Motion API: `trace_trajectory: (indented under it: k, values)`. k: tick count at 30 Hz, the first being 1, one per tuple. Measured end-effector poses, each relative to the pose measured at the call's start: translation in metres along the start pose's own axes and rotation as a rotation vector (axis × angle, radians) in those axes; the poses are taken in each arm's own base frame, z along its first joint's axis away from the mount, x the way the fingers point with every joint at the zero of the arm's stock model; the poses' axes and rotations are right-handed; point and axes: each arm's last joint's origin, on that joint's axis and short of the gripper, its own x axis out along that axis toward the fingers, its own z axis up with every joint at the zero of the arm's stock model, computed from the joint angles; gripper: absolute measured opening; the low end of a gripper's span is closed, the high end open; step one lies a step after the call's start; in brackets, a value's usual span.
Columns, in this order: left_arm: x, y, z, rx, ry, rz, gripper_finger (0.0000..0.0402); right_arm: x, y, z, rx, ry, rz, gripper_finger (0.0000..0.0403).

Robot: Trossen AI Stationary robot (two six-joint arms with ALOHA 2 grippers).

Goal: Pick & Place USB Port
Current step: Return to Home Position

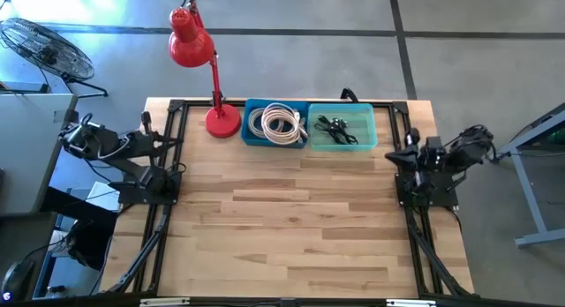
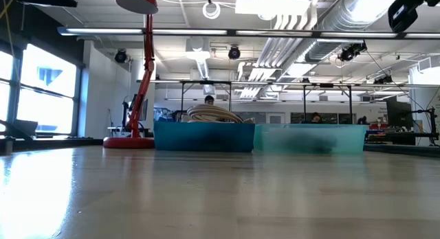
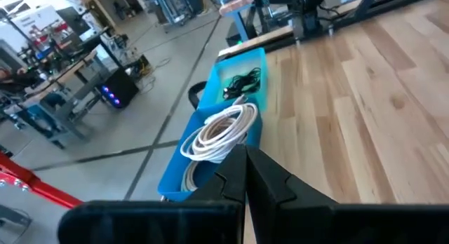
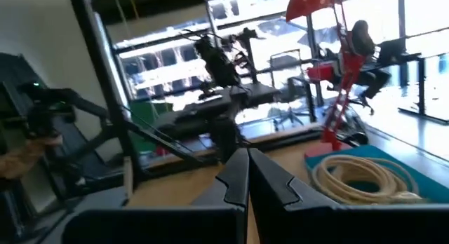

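Note:
A coil of white cable (image 1: 279, 124) lies in a blue bin (image 1: 252, 139) at the table's far edge. Beside it on the right, a teal bin (image 1: 371, 139) holds a small tangle of black cable (image 1: 335, 129). In the left wrist view the white coil (image 3: 221, 132) is the nearer one and the black cable (image 3: 242, 81) lies beyond it. My left gripper (image 3: 245, 175) is shut and empty at the table's left edge, far from the bins. My right gripper (image 4: 248, 175) is shut and empty at the right edge, and its view shows the white coil (image 4: 361, 175).
A red desk lamp (image 1: 199, 56) stands on its round base (image 1: 222, 120) at the far edge, just left of the blue bin. Black frame rails (image 1: 163, 219) run along the left and right sides. The wooden tabletop (image 1: 291, 228) stretches bare between the arms.

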Motion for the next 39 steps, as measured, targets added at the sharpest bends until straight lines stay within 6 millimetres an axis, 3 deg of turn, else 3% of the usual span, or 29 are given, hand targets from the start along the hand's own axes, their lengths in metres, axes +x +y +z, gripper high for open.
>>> trace_trajectory:
  k: [7,18,25,31,39]
  values:
    - [0.007,-0.007,-0.001,0.005,-0.009,-0.016,0.0000,0.014,0.009,-0.032,-0.018,-0.001,0.075,0.0000]
    - [0.047,-0.049,-0.024,0.051,-0.024,-0.083,0.0000,0.025,0.013,-0.077,0.021,-0.002,0.133,0.0000]
    - [0.061,-0.066,-0.034,0.069,-0.057,-0.158,0.0000,0.028,0.012,-0.101,0.051,0.046,0.130,0.0000]
    - [0.069,-0.076,-0.045,0.063,-0.030,-0.175,0.0000,0.029,0.011,-0.115,0.054,0.049,0.127,0.0000]
    - [0.090,-0.100,-0.068,0.095,-0.096,-0.179,0.0000,0.031,0.008,-0.116,0.040,0.058,0.100,0.0000]
